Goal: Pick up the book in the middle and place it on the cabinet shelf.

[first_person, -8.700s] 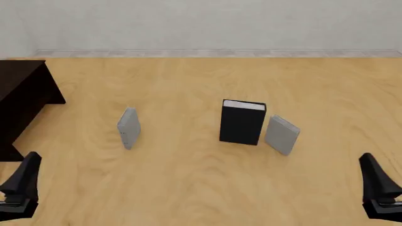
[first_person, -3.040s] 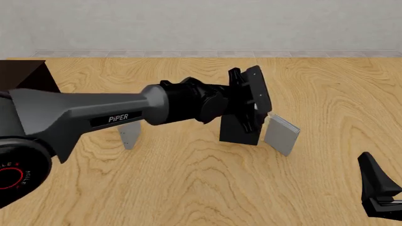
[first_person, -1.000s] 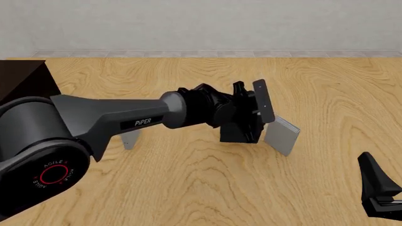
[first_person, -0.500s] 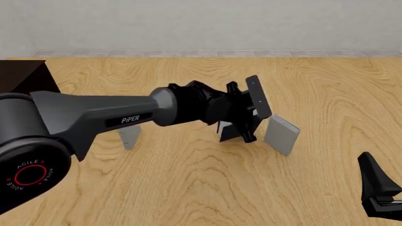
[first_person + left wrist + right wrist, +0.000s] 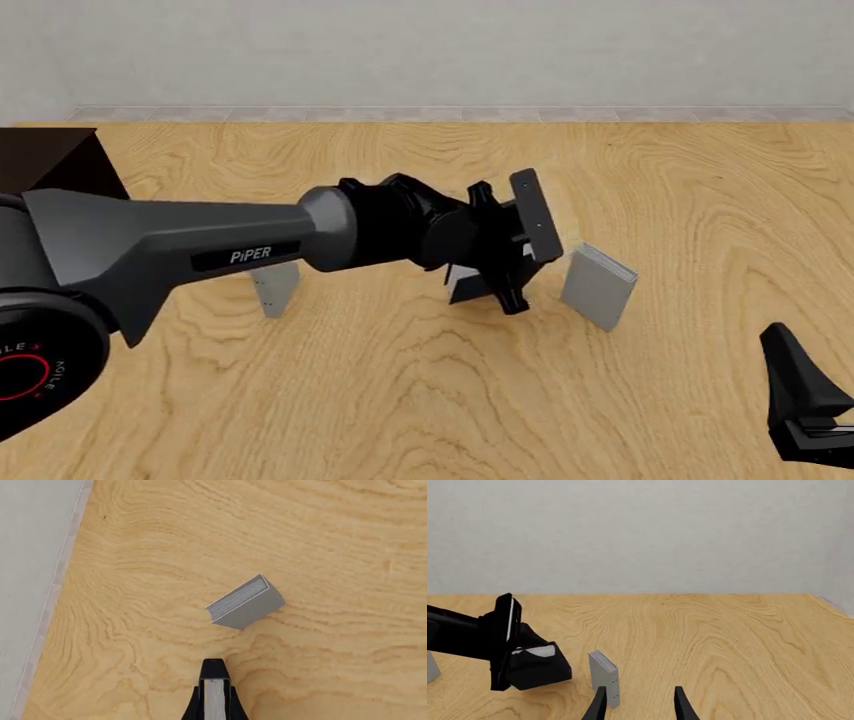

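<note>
Probably a bare simulated test room rather than any home: pale wood table, plain grey wall, dark cabinet, few books.

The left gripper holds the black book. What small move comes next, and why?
Probably move the book a little left: the left gripper holds it tilted, low over the table, close beside a grey book, and the cabinet shelf stands far left.

counter: pale wood, strong grain, smooth
book: matt black cover, white paper edges
grey book: matt cover
</note>
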Robot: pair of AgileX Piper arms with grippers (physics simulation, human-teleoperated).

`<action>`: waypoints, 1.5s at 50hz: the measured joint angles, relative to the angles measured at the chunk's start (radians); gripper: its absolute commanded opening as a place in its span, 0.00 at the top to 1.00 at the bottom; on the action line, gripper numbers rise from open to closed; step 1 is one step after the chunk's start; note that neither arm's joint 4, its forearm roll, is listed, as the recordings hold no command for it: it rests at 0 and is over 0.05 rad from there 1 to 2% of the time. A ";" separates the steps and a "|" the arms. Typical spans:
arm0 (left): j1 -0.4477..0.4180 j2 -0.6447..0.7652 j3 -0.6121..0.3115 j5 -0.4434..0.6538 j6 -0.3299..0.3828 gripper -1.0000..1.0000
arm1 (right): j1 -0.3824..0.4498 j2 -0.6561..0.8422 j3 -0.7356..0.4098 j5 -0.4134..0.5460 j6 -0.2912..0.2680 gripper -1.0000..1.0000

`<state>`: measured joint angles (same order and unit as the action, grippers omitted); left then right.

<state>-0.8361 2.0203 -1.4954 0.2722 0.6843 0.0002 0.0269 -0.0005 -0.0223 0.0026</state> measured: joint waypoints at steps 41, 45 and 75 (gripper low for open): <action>0.000 -0.154 0.113 0.036 0.024 1.00 | 0.000 0.000 0.000 0.000 0.000 0.00; 0.001 -0.168 0.117 0.040 0.027 1.00 | 0.000 0.000 0.000 0.000 0.000 0.00; 0.026 -0.259 0.114 0.088 0.050 1.00 | 0.000 0.000 0.000 0.000 0.000 0.00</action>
<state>-0.8102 1.7614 -1.3815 0.3598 0.7346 0.0001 0.0269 -0.0005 -0.0223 0.0025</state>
